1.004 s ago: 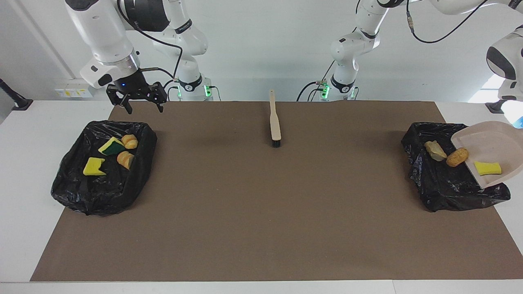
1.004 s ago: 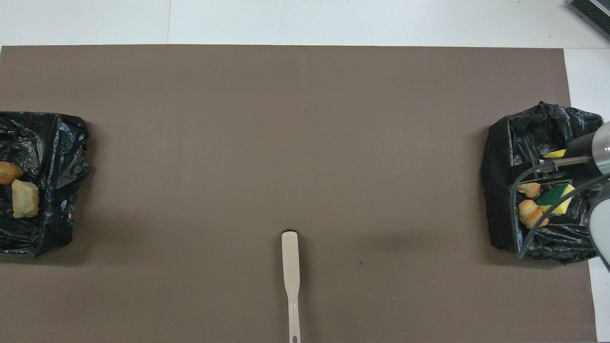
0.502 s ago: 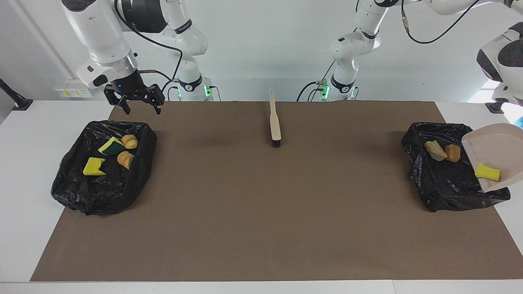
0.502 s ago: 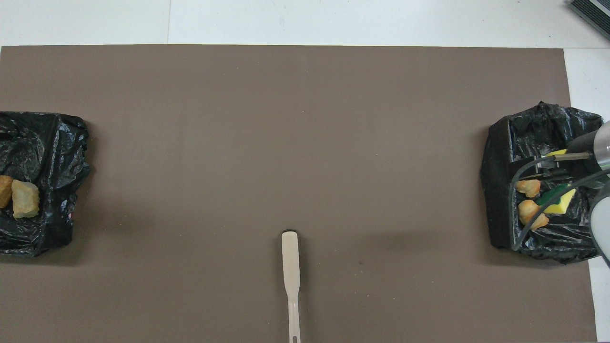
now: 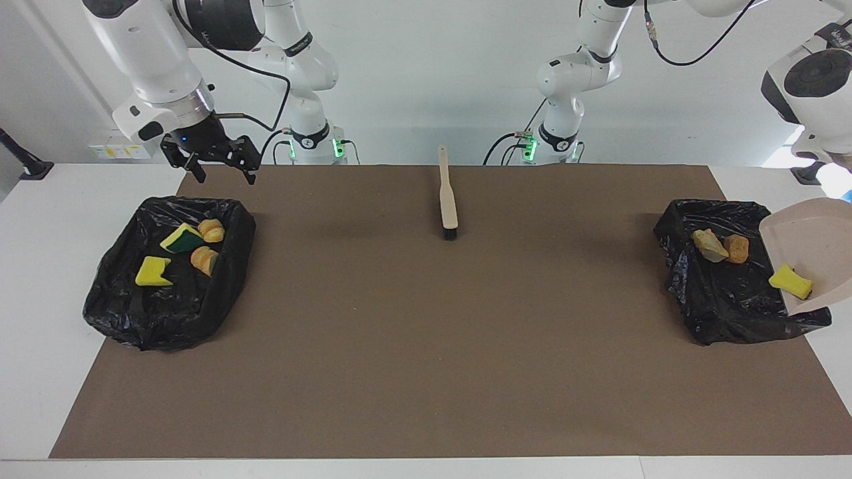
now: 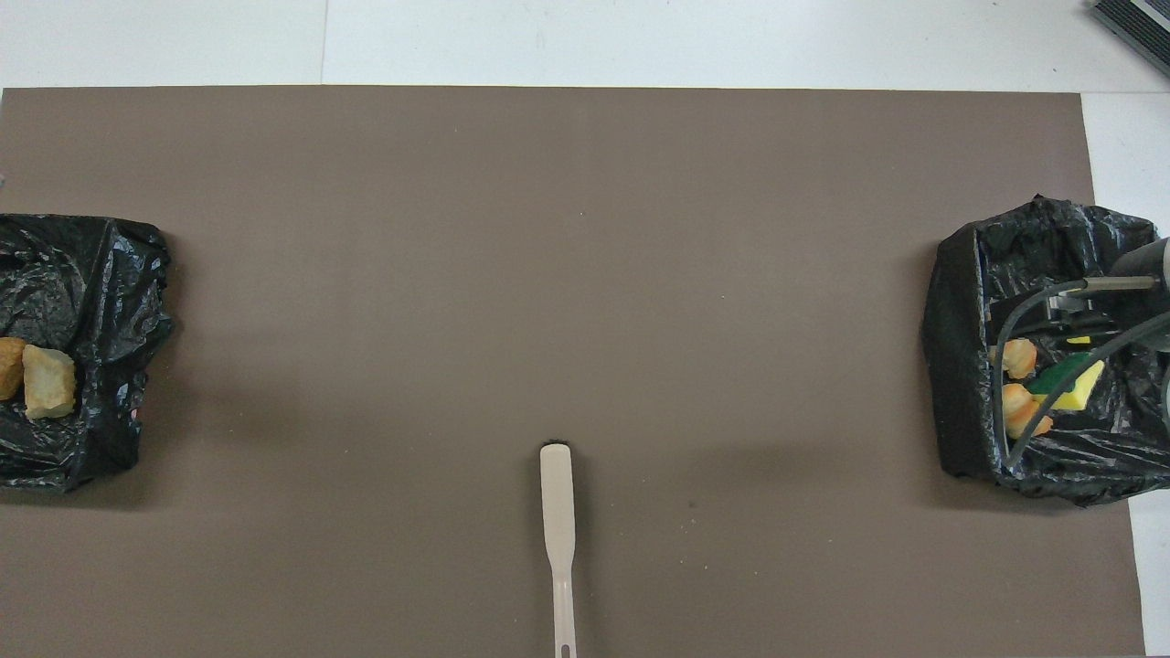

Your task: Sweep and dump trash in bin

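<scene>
Trash (image 5: 791,281) sits on tilted dustpan (image 5: 815,233) (brown mat (image 5: 426,332) below).

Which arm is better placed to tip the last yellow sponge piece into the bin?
Left: its dustpan carries the yellow sponge piece over the black-lined bin. The right gripper hangs open above the other bin.

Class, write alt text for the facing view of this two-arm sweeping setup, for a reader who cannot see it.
A beige dustpan is tipped over a black-lined bin at the left arm's end of the table, a yellow sponge scrap sliding toward its lip, two scraps already inside. The bin at the right arm's end holds four scraps below the open right end effector. A brush lies midway.
</scene>
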`<state>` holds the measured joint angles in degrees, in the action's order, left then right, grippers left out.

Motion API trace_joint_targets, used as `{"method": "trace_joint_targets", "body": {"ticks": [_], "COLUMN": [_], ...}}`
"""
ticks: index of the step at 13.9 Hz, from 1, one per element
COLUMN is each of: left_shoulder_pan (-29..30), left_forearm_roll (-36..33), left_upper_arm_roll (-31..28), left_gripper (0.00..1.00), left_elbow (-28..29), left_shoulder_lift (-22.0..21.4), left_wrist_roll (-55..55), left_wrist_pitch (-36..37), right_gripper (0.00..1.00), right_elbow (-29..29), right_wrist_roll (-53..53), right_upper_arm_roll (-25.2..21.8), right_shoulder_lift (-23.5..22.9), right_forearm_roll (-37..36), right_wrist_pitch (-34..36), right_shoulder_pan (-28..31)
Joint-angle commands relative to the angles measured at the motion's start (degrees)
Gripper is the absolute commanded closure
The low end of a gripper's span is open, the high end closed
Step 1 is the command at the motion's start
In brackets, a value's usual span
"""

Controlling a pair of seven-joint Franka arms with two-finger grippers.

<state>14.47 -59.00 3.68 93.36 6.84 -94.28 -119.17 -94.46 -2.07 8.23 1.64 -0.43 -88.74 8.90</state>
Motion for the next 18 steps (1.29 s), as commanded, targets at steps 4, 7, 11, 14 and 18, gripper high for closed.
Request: {"method": "trace_joint_targets", "body": {"ticks": [4,7,11,14,18], "left_shoulder_pan": [-2.34,-3.39,-2.60,-2.34,-2.25], "left_forearm_roll": [-4.89,-8.57,-7.89,2.53,16.87], "left_upper_arm_roll": [-0.78,-0.78,-0.78,-0.95,-1.22], "left_gripper": [1.00,1.00,1.00,1.00,1.00], "left_elbow": [3.75,9.01,6.23,1.49,-1.69], "left_shoulder_lift": [-2.53,-4.29,-3.77,-3.51,-3.50], "left_wrist_roll": [3.48,11.02,9.22,1.83,1.37], "left_wrist_pitch": [0.26,-0.79,-0.28,1.30,6.58], "right_gripper": [0.00,0.00,0.00,0.00,0.00], "right_elbow": [7.18,6.66,6.13,5.78,5.78], "right_wrist_roll": [-0.74,-1.53,-2.24,-1.89,-2.06], "right_upper_arm_roll": [1.27,1.27,1.27,0.74,0.65], "right_shoulder_lift": [-4.54,-4.37,-4.02,-3.93,-3.84], "right_forearm_roll": [-2.30,-1.33,-1.15,-1.07,-1.07], "right_wrist_pitch": [5.77,4.46,3.58,3.75,3.67], "right_shoulder_pan": [-0.37,-0.55,0.15,0.33,0.33]}}
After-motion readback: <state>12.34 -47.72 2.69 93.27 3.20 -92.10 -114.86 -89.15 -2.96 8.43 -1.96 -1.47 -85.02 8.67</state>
